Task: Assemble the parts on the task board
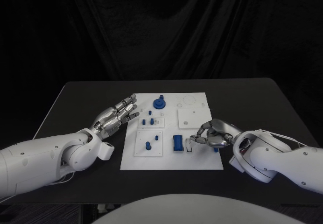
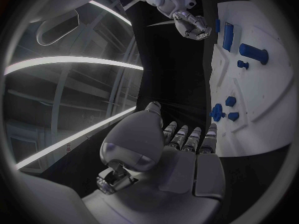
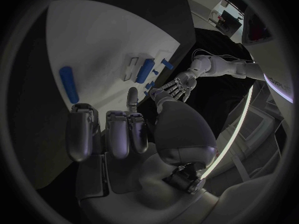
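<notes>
The white task board (image 1: 172, 156) lies mid-table. A blue cylinder (image 1: 178, 142) lies on its near half, and a round blue part (image 1: 159, 102) stands at the far edge. Small blue pegs (image 1: 149, 122) stand in the left blocks. My left hand (image 1: 118, 114) hovers open just left of the board, fingers stretched out and apart. My right hand (image 1: 214, 133) sits over the board's right side with its fingers curled in, and nothing shows between them. A blue oblong part (image 3: 69, 84) lies flat on the board beside that hand, apart from the fingers (image 3: 118, 132).
A small white slotted block (image 1: 190, 145) stands next to the blue cylinder, close to my right fingertips. One white square plate sits on the board's far right. Bare black table (image 1: 269, 107) surrounds the board on all sides.
</notes>
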